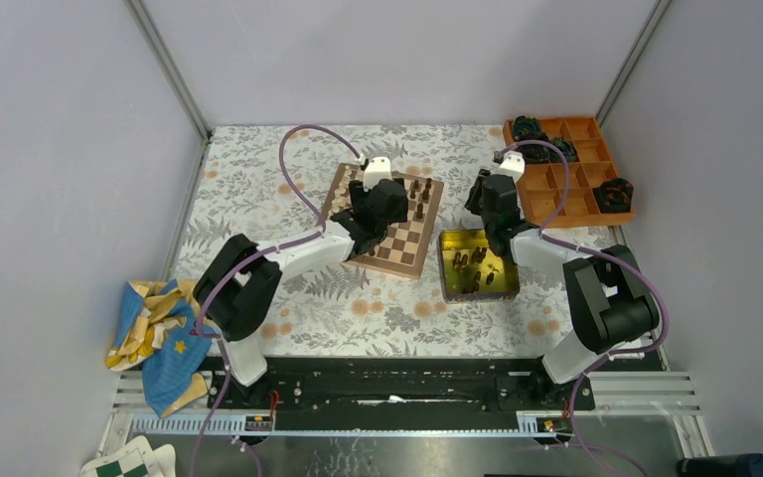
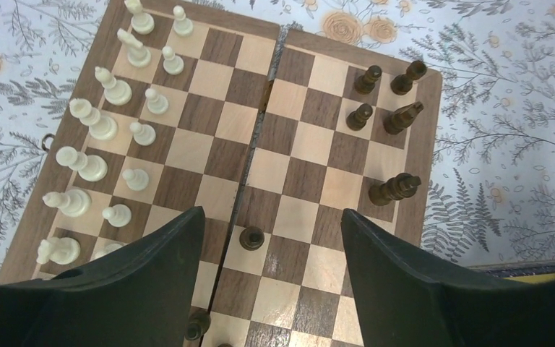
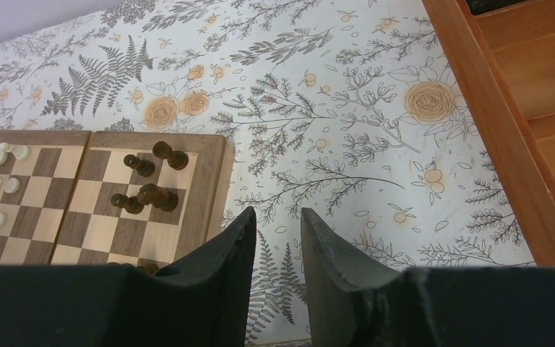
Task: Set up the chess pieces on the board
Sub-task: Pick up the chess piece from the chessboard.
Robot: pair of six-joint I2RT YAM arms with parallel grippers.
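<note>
Over the board, left jaws wide (dark pawn between); right jaws narrow, empty.

Black-and-white arms trail purple cables; the left end effector has black fingers.

L arm over board, R arm above yellow tin, prob. dark pieces inside

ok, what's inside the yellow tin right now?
Several dark chess pieces lie in the yellow tin; the count is unclear from above. The right arm overhangs its far corner, so anything under there is hidden.
</note>
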